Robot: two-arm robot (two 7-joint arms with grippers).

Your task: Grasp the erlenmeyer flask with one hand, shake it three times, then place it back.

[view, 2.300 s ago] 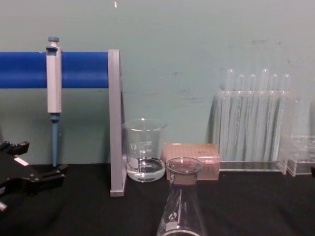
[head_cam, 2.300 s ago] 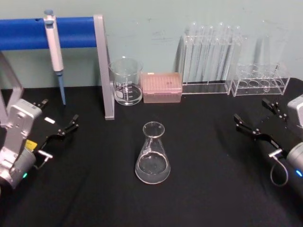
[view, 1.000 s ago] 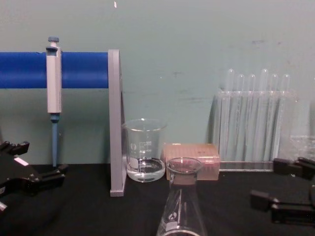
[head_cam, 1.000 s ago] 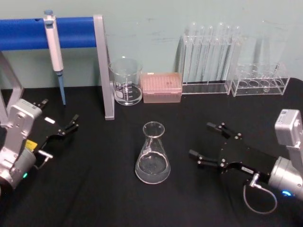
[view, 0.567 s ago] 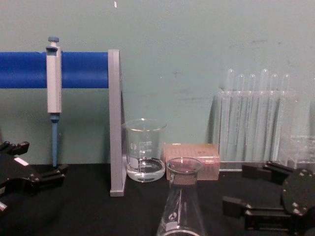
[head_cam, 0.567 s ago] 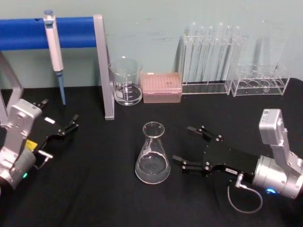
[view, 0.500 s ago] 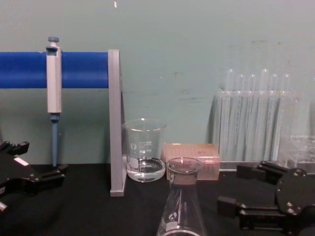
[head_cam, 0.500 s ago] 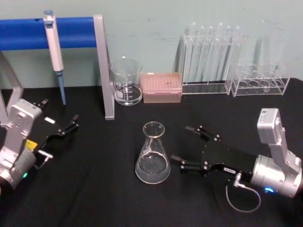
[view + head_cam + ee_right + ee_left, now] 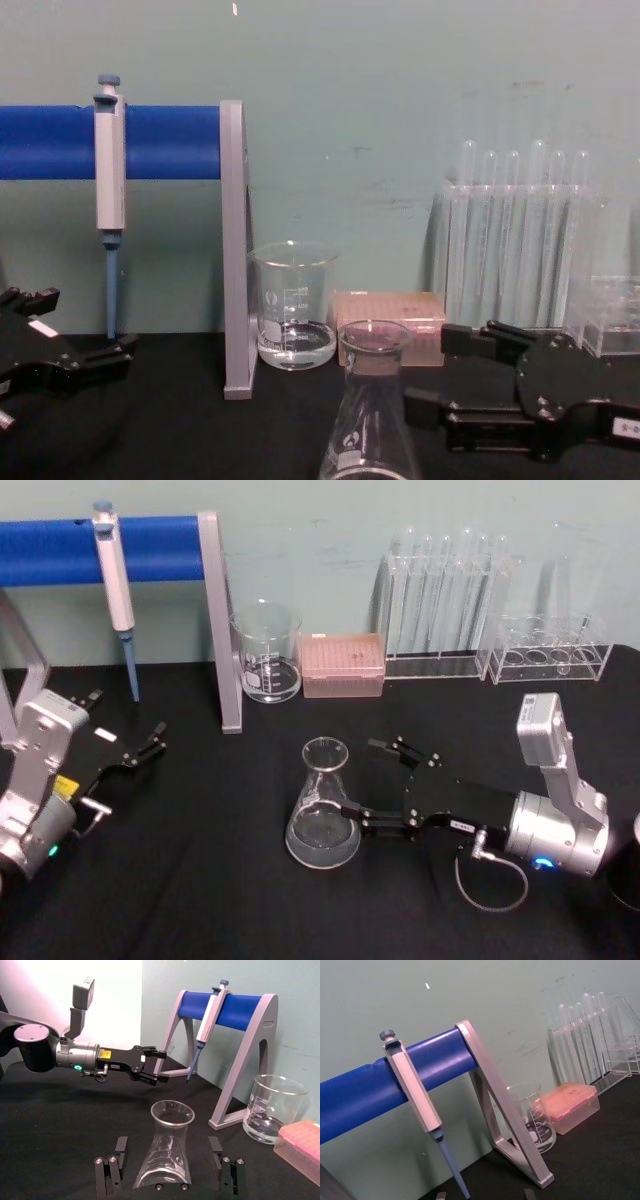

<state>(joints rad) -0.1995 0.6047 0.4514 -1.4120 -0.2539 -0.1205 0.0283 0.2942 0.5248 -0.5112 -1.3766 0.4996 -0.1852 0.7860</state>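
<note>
The left gripper [image 9: 122, 720] sits parked at the left edge of the black surface [image 9: 200, 900], its jaws spread and empty. The erlenmeyer flask [image 9: 322, 810] stands upright in the middle. From its right, the right gripper [image 9: 358, 777] reaches in low, jaws wide apart just short of the glass, holding nothing.
</note>
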